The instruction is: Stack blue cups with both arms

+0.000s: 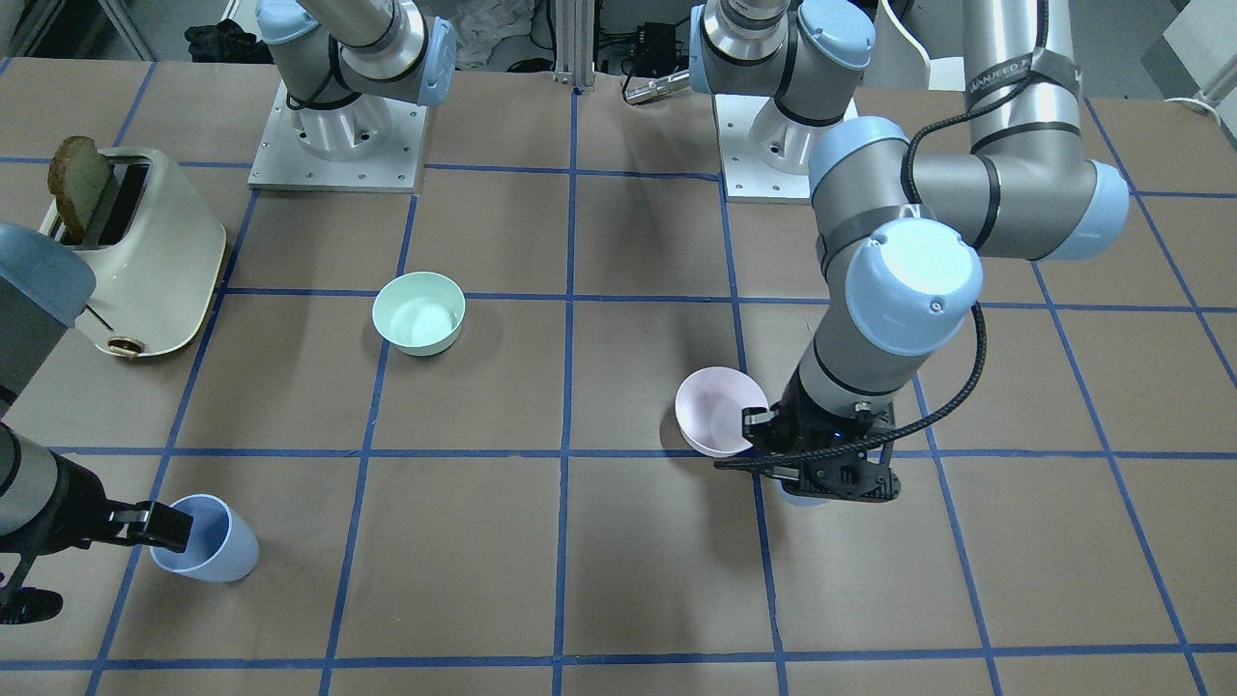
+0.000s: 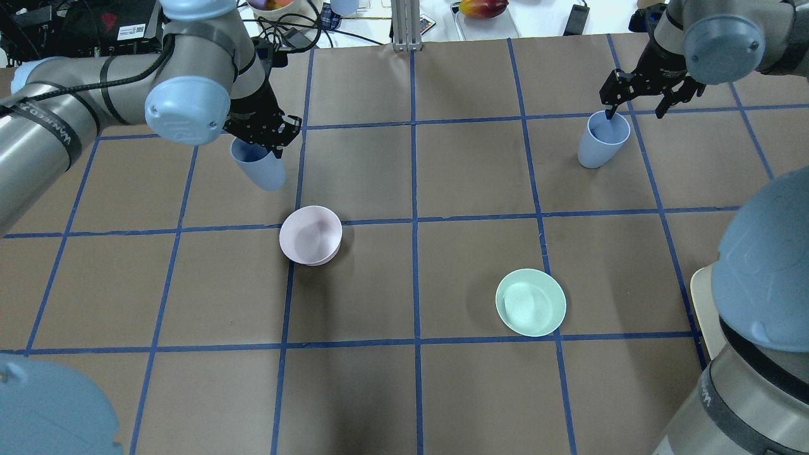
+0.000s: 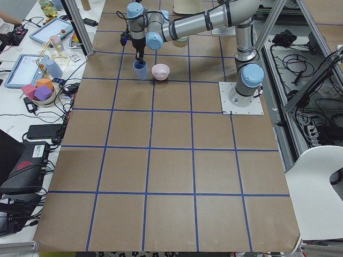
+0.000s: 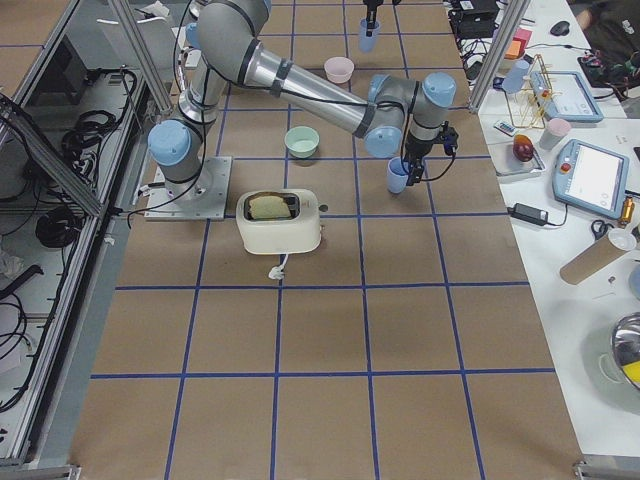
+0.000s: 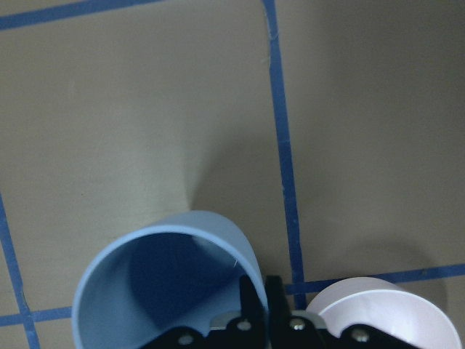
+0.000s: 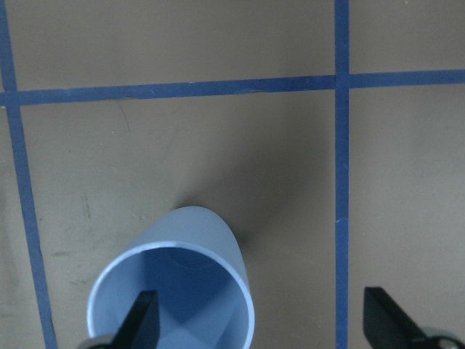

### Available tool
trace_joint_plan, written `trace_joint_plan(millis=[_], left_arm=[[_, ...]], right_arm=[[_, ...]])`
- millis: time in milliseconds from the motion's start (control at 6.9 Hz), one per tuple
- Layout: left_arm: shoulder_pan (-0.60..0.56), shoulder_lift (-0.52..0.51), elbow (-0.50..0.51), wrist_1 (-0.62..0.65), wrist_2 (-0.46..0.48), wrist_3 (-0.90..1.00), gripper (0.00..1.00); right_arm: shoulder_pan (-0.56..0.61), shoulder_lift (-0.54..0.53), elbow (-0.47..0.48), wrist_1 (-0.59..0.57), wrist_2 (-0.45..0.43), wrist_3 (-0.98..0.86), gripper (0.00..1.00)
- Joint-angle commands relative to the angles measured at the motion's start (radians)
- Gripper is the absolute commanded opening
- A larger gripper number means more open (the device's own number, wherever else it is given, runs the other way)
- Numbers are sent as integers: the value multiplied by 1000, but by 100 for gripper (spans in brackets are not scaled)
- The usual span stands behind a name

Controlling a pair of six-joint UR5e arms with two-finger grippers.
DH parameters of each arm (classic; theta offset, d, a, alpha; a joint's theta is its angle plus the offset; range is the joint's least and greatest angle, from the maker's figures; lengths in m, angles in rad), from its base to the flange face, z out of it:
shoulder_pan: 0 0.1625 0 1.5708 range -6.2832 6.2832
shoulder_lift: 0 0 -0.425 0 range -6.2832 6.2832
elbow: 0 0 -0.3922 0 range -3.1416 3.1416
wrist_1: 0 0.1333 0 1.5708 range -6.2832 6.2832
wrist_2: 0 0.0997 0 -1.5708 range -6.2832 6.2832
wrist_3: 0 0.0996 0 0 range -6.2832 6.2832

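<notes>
Your left gripper point(image 2: 265, 146) pinches the rim of the upper-left cup point(image 2: 260, 169); right gripper point(image 2: 635, 112) gapes astride the other cup point(image 2: 597, 151). Likely light, stiff, slick: take rims.

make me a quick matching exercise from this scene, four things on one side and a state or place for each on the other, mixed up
Things:
1. left gripper
2. right gripper
3. pink bowl
4. toaster

States or places:
a. holds a slice of bread
b. open, straddling the rim of the right blue cup
c. stands beside the left blue cup
d. shut on the left blue cup's wall

Pairs: 1-d, 2-b, 3-c, 4-a
</notes>
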Motion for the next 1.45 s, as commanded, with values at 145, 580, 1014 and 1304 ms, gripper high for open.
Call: trace_joint_plan(millis=[145,580,1014,1304], left_arm=[[-240,-20,60,-79,-69,-371,0],[-366,-36,-105,16,-136,-499,0],[-384,-36,-142,49,-153,-484,99],[-363,-5,-127,49,-147,-483,100]], right_arm=[[-2,36,2,9,7,-5,84],[-2,39,20,27,4,-5,11],[-4,14,-12,102,4,-3,0],[13,-77,-58,295,21,13,0]])
